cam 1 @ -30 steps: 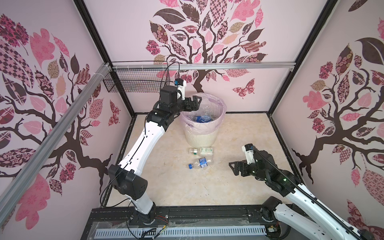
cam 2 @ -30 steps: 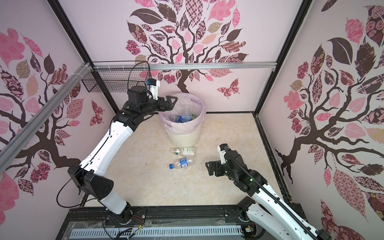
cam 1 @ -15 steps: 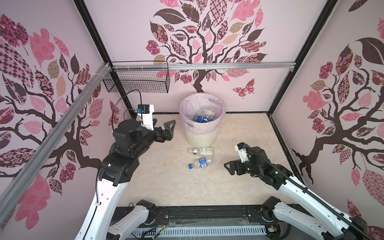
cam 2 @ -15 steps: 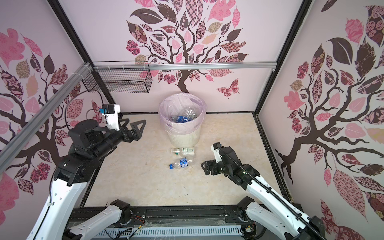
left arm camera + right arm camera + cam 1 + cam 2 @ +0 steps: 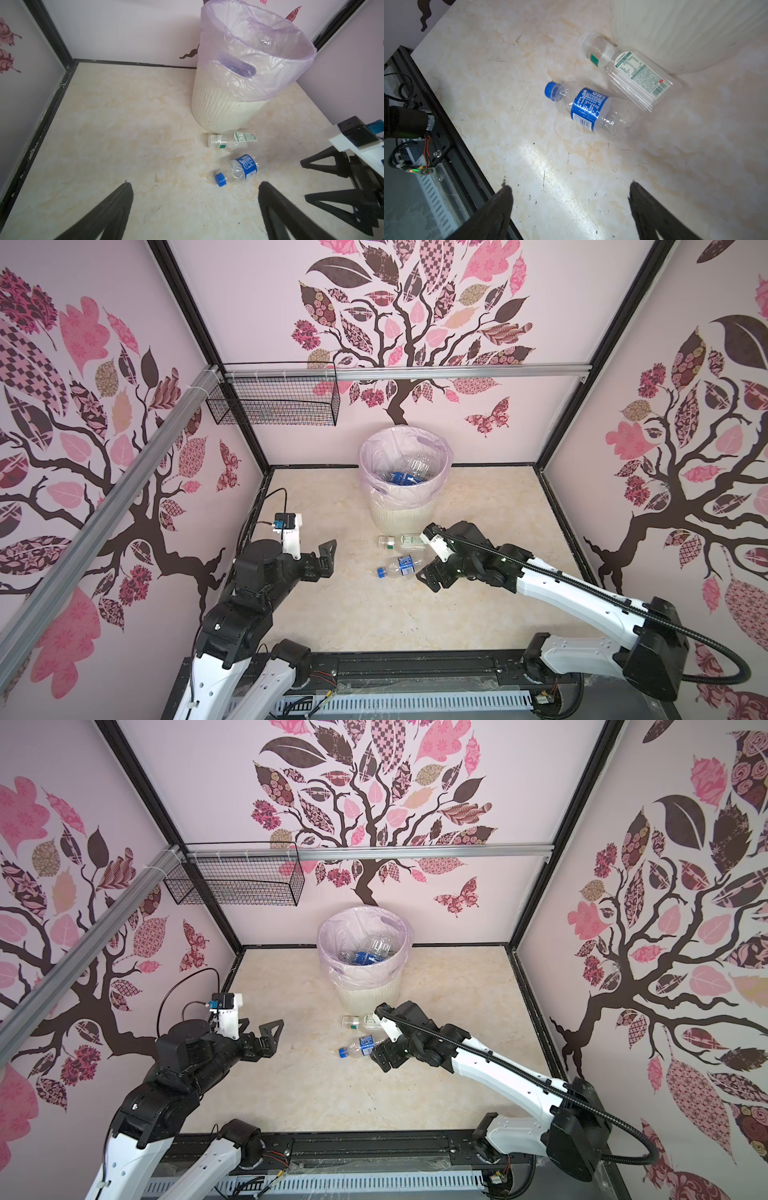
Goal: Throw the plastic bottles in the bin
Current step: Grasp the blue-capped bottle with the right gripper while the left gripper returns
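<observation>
Hovering open and empty near the clear blue-capped plastic bottle [image 5: 589, 110] lying before the round cream ribbed bin [image 5: 399, 516], the right gripper [image 5: 570, 185] probably next needs to straddle its body

Blue-capped bottle [image 5: 398, 566], white-capped bottle [image 5: 401, 542] beside bin [image 5: 401, 518]

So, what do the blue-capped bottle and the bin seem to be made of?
Blue-capped bottle: thin clear plastic, glossy; the floor shows through it. Bin: probably matte cream plastic, with ribbed walls, lined with a thin translucent pink film bag.
</observation>
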You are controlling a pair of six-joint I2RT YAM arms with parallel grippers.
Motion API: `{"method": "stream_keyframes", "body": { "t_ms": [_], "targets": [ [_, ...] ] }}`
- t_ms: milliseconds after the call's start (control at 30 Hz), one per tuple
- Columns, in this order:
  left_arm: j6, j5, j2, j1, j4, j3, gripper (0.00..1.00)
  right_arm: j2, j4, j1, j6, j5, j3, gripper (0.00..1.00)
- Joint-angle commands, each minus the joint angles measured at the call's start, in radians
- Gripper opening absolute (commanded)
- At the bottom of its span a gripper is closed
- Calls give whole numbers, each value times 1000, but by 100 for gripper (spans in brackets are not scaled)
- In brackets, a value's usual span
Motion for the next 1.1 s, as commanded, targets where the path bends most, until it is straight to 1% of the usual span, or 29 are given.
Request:
{"method": "stream_keyframes", "body": {
  "t_ms": [0,133,267,400,533,700,867,1067],
  "targets": [
    [-14,-9,-25,4,13,-62,98,46,34,12,-119,-23,51,89],
    [-19,-15,-66,4,30,-113,98,101,53,25,-214,-4,76,88],
    [-44,2,-100,4,52,-159,98,176,35,32,-302,2,117,88],
    [-64,8,-135,4,62,-193,98,250,16,36,-383,-9,154,88],
    [-60,11,-153,4,72,-196,98,319,9,38,-450,-33,188,87],
    [-58,13,-156,4,66,-194,98,414,15,41,-484,-5,232,85],
    [-62,14,-182,4,63,-196,98,496,52,47,-497,9,240,82],
    [-67,-2,-185,4,55,-196,98,556,49,53,-497,24,251,79]
  ]
}}
